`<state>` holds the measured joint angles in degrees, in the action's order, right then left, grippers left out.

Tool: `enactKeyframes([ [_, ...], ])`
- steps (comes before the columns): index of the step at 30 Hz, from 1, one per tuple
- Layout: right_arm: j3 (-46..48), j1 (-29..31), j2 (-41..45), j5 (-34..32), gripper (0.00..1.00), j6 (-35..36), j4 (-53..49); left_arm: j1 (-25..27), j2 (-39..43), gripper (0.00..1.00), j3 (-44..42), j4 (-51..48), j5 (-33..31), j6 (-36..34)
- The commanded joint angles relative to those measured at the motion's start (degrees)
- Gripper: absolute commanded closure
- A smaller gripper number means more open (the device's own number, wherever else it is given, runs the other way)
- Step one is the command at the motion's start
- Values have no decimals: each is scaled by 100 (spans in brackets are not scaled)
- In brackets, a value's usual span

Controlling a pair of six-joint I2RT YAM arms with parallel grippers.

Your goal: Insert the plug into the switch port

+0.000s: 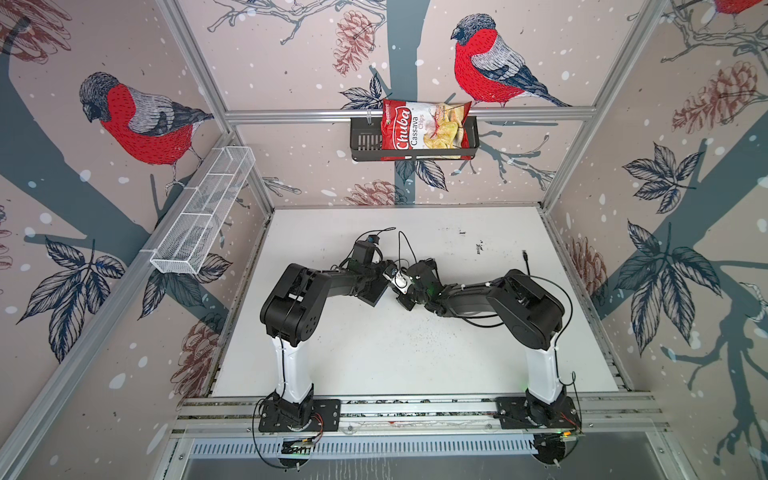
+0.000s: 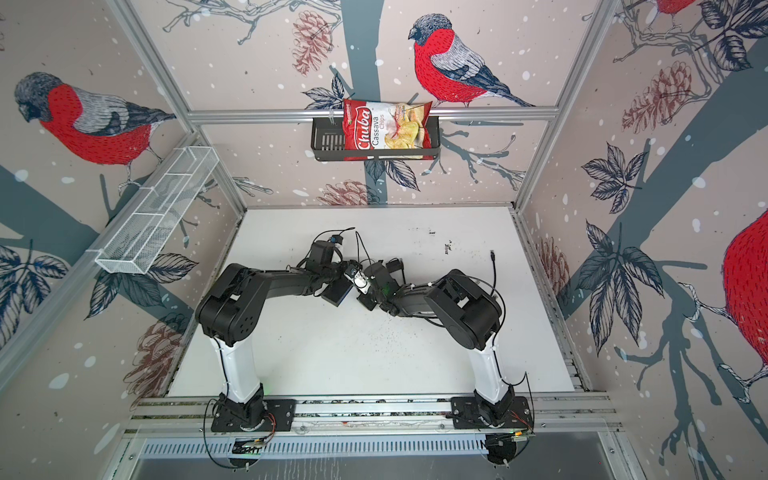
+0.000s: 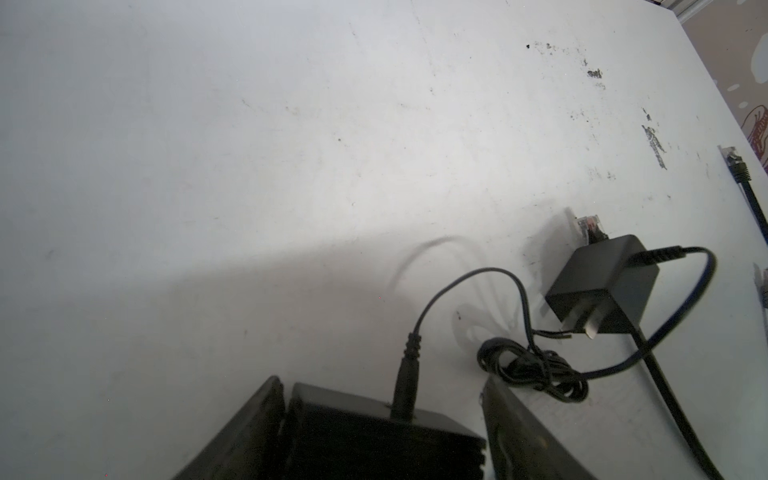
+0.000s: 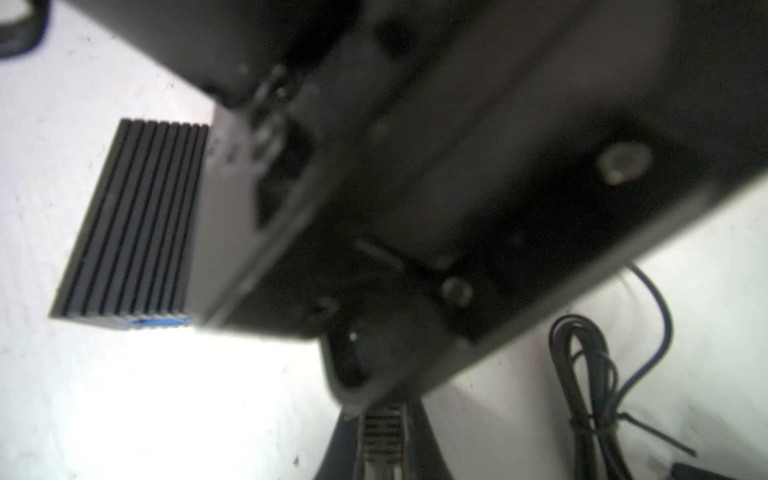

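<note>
The switch (image 3: 374,440), a flat black ribbed box with a thin black cord plugged into its end, sits between the fingers of my left gripper (image 3: 380,388), which is part open around it. In both top views the switch (image 1: 374,293) (image 2: 337,294) is seen tilted at the table's middle. My right gripper (image 4: 382,432) is shut on the plug (image 4: 382,436), a clear-tipped cable plug whose front end points at the blurred dark body of the left gripper. The switch's ribbed side (image 4: 133,224) shows beside it. Both gripper tips nearly meet in a top view (image 1: 399,284). The port itself is hidden.
A small black adapter (image 3: 602,286) lies on the white table (image 1: 374,365) with its coiled cord (image 3: 536,370). A loose clear plug (image 3: 590,226) lies behind it. Another cable end (image 1: 525,254) rests at the far right. A chip bag (image 1: 424,129) sits in a wall basket.
</note>
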<state>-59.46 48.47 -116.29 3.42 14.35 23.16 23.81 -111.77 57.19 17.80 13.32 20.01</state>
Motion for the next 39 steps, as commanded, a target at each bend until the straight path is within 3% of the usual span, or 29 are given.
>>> enactKeyframes([
  [1, 32, 31, -38, 300, 100, -381, 1662, 242, -82, 26, -37, -667, 1327, 425],
  [13, 426, -76, 223, 875, 100, -613, 2362, 308, -118, 26, -38, -593, 1526, 265],
  [28, 384, -74, 33, 713, 100, -793, 2485, 464, -144, 27, -32, -585, 1554, 288],
  [39, 391, -57, -112, 647, 100, -1158, 3179, 812, -212, 28, -234, -132, 1585, 869],
])
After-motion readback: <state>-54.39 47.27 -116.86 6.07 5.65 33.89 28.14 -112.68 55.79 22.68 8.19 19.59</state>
